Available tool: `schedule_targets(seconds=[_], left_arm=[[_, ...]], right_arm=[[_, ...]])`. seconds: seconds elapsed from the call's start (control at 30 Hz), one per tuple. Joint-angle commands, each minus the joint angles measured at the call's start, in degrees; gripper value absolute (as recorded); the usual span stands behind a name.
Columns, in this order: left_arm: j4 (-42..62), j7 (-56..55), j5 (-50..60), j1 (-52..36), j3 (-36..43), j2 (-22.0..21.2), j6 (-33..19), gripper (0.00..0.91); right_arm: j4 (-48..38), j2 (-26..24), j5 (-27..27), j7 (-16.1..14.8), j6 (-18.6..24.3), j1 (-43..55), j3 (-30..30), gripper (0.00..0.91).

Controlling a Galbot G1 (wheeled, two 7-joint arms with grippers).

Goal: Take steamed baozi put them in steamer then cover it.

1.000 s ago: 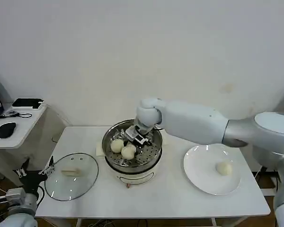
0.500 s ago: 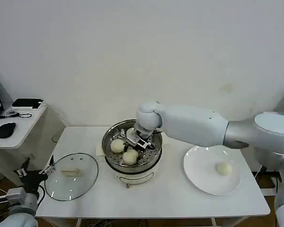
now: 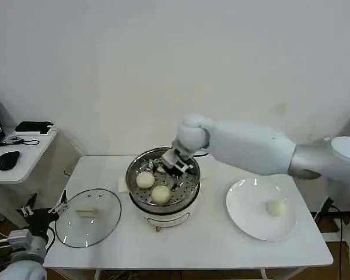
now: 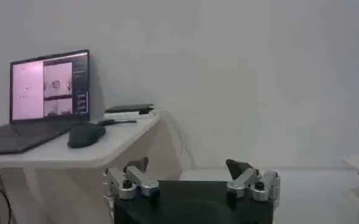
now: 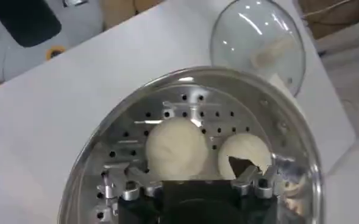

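Left gripper (image 3: 44, 207): parked off the table's (image 3: 210, 242) left corner, just beside the lid. In the left wrist view (image 4: 191, 176) its fingers stand spread with nothing between them.
Glass lid (image 3: 87, 217): lies flat on the table left of the steamer, well short of covering anything. Covering is not done.
Steamer (image 3: 162, 204): stands mid-table, uncovered, perforated floor showing.
Baozi in steamer: two are plain in the head view, one at the left (image 3: 144, 180) and one nearer the front (image 3: 160, 193). The right wrist view shows the same pair side by side on the floor (image 5: 176, 148) (image 5: 247, 153). A third lies under the gripper.
Right gripper (image 3: 175, 162): sits over the back right part of the steamer, pointing down into it. In the right wrist view (image 5: 188, 176) its fingers are parted and empty, above the buns.
Right arm: reaches in from the right, across the plate's far side, elbow high.
Plate (image 3: 245, 224): right of the steamer, one baozi (image 3: 275, 207) left on it.
Progress: judged past halfway; the last bun and the lid remain.
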Motion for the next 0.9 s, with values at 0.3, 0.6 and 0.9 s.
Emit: schedule_targets(seconds=[0.3,0.6,0.9], left_arm=[[-0.6,0.2,0.8,-1.7,3.1,0.5,0.1,0.907],[-0.4,0.1,1.5,-3.0,5.8,0.3,0.1,0.907],[-0.2,0.2,2.2,-2.5,6.1,0.1,0.0,0.907]], right_arm=[[7.5,-34.1,1.6,1.6,-6.1,-0.1,2.9,0.907],[10.7,-48.6,-7.2,1.0,-6.9,-11.8,8.7,0.907],[5.2,-48.2,-14.1,1.2,-5.9,-32.5,23.9,0.907]])
